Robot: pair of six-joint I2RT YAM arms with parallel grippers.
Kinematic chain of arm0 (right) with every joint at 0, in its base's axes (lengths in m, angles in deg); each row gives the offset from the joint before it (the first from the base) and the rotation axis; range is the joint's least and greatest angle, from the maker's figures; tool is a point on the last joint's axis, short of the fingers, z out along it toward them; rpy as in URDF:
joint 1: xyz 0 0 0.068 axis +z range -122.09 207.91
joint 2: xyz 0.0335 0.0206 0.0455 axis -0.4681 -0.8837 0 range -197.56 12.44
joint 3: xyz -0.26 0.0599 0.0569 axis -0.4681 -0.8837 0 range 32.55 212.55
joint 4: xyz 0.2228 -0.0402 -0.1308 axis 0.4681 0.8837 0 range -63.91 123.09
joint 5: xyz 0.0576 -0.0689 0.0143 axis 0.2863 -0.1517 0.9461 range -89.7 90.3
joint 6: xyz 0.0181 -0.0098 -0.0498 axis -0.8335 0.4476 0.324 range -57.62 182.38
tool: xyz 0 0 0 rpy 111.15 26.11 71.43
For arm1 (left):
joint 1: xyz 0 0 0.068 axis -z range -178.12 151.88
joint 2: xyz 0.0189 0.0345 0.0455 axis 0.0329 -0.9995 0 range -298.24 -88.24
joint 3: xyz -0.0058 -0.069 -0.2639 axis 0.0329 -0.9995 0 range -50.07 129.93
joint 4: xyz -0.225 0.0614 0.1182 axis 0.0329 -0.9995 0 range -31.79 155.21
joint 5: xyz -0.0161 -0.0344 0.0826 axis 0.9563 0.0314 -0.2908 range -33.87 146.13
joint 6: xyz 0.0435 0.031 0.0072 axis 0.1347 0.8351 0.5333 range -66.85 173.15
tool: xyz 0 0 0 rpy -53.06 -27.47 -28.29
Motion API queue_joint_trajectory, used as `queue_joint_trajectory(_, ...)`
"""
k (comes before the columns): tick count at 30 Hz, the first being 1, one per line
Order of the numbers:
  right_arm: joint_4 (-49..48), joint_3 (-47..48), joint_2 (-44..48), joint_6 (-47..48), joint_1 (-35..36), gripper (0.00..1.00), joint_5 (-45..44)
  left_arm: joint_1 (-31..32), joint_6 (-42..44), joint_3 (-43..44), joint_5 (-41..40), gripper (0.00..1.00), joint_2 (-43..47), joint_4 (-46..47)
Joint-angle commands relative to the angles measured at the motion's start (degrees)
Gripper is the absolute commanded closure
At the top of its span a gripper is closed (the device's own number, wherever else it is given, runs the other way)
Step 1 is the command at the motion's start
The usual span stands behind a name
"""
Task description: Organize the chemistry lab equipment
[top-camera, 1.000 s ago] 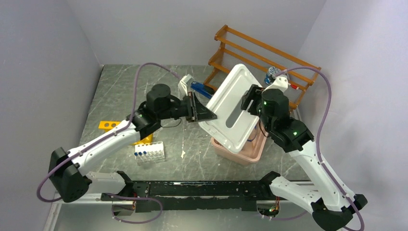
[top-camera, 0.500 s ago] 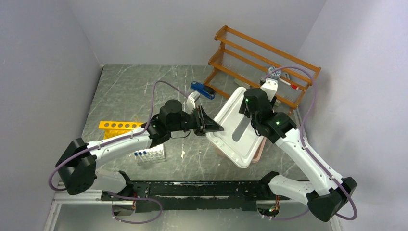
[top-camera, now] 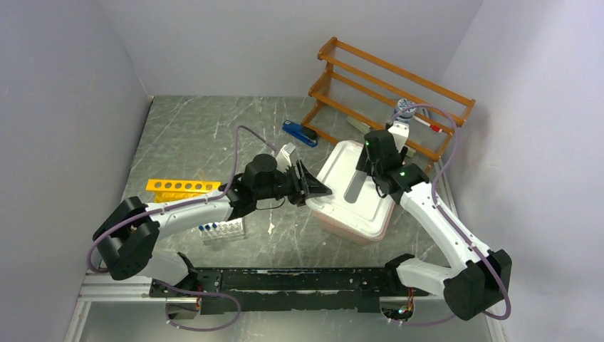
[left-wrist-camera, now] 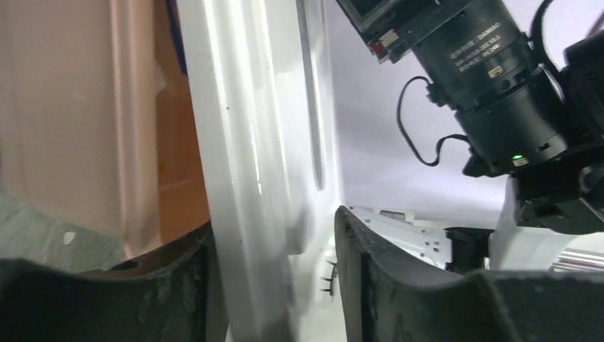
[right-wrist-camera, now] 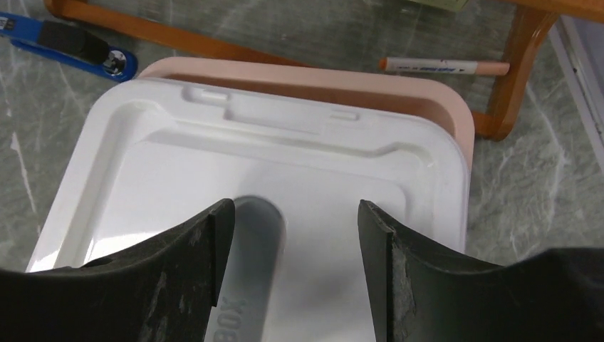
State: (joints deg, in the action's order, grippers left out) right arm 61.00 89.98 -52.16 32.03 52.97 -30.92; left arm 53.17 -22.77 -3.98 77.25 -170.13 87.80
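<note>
When read from far left of the pink bin (right-wrist-camera: 306,77): yellow holed rack (top-camera: 181,187), flat on the grey table (top-camera: 192,135), well apart from the bin. Next, nearer the table's front edge, small clear blue-capped tubes (top-camera: 222,228), upright in a clear stand, well left of the bin. Behind the bin's left corner, blue stapler (top-camera: 299,133). Against the bin's left side, left gripper (top-camera: 313,189): opens around the white lid's left rim, rim still between both fingers (left-wrist-camera: 399,285). Lid just above the bin, not yet seated, pink rim showing at the far and right edges. Above the bin's middle, right gripper (right-wrist-camera: 288,271): hangs with jaws spread wide, straddles the lid's grey handle strip (top-camera: 356,187), grips nothing. Behind the bin, orange wooden shelf (top-camera: 388,89). At the shelf's right end, beyond the bin's right back corner, blue-capped bottle (top-camera: 404,107). Just behind the bin, within the shelf's frame, orange-tipped marker (right-wrist-camera: 445,67), flat on the table.
</note>
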Motion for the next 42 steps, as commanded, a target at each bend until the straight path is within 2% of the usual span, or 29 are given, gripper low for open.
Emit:
queue_joint_trajectory(1,-1.43,-1.62,0.09,1.28,-2.20,0.33,4.14,0.55,10.33,4.67,0.40,0.42,-0.34,-7.59)
queue_joint_trajectory(5,-1.29,-2.62,0.37,2.06,-3.91,0.33,3.43,0.74,19.49,9.00,-0.98,0.31,-0.50,-17.40)
queue_joint_trajectory(11,-0.37,-2.86,1.50,3.48,-7.27,0.33,2.66,0.91,29.60,12.56,-3.34,0.22,-1.32,-26.34)
queue_joint_trajectory(16,0.94,-3.42,2.85,3.26,-10.44,0.33,2.09,1.33,34.71,16.13,-1.12,0.22,-5.07,-30.52)
queue_joint_trajectory(20,1.02,-5.17,3.87,1.93,-11.42,0.35,1.91,1.47,35.74,17.25,-4.77,0.31,-6.01,-33.81)
queue_joint_trajectory(23,1.46,-5.69,4.18,1.61,-11.74,0.37,1.81,1.53,37.11,16.47,-9.45,0.27,-5.25,-36.08)
queue_joint_trajectory(28,1.43,-7.59,4.80,1.19,-11.83,0.37,1.03,1.53,38.59,15.42,-9.88,0.22,-6.09,-36.70)
queue_joint_trajectory(33,1.20,-8.29,5.06,1.17,-11.93,0.37,0.61,1.47,39.78,15.03,-11.90,0.26,-6.53,-37.88)
queue_joint_trajectory(37,1.55,-8.74,4.61,1.28,-11.90,0.44,0.26,1.50,40.16,15.35,-10.90,0.31,-5.70,-36.91)
queue_joint_trajectory(38,1.49,-8.93,4.57,1.29,-11.88,0.46,0.19,1.43,40.07,15.26,-10.48,0.34,-5.44,-36.31)
queue_joint_trajectory(42,1.54,-9.03,4.48,0.96,-11.92,0.52,0.04,1.52,39.80,15.16,-9.93,0.54,-6.76,-36.33)
